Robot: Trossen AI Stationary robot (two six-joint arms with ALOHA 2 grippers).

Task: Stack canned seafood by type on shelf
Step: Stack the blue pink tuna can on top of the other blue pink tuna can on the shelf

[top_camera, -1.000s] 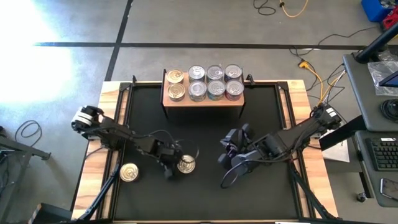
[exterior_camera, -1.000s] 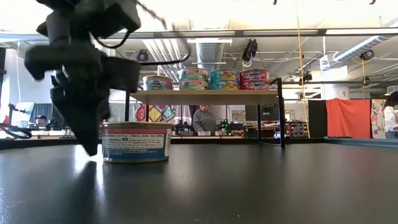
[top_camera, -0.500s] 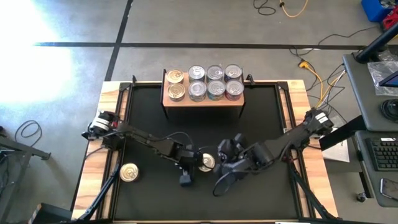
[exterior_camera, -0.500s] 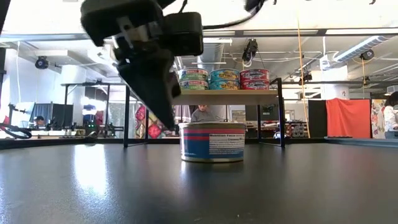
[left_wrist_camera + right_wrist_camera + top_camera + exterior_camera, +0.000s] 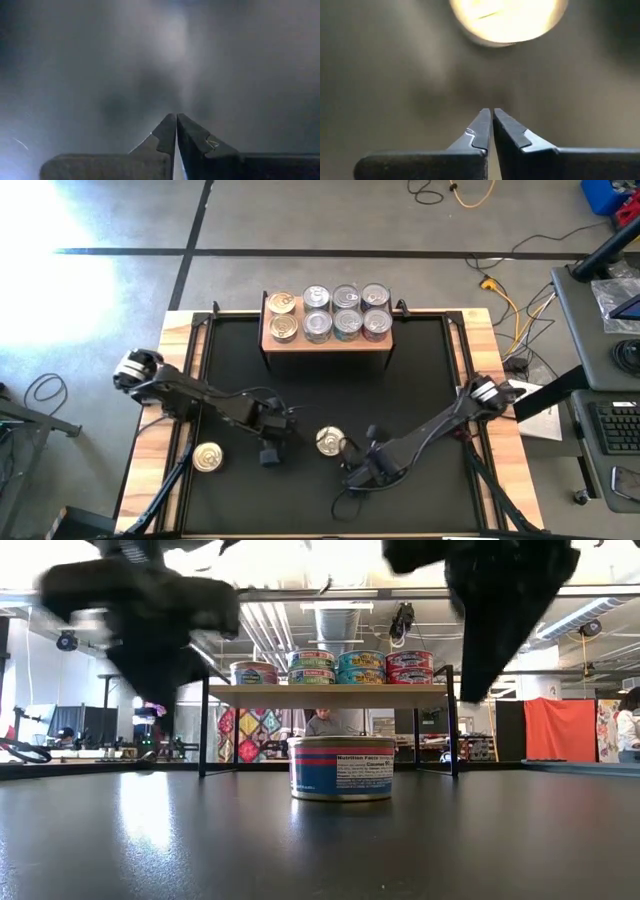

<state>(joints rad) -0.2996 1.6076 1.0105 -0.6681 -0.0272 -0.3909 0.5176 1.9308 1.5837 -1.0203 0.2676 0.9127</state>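
A tin with a blue and red label [image 5: 329, 442] stands upright on its base on the black tabletop, also seen in the low view [image 5: 340, 768]. Its lid [image 5: 507, 17] glows ahead of my shut right gripper [image 5: 491, 110], which hovers just right of and nearer than the tin [image 5: 352, 460], apart from it. My left gripper [image 5: 269, 453] is shut over bare table [image 5: 176, 116], left of the tin. The shelf [image 5: 328, 341] at the far side carries two gold-lidded tins [image 5: 283, 315] and several silver ones [image 5: 346, 310]. Another gold tin [image 5: 208, 457] sits at the left.
The shelf's dark legs [image 5: 203, 730] stand on the black top near its far edge. Wooden borders [image 5: 150, 470] run along the table's left and right sides. Both arms hang blurred above the tin in the low view [image 5: 150, 630], [image 5: 500, 610]. Open black surface [image 5: 420, 380] lies between tin and shelf.
The labelled tin slid along the table toward the right with my left gripper right beside it, then stopped upright. My left gripper then drew back toward the left. My right gripper moved toward the near edge and the left, ending close beside the tin.
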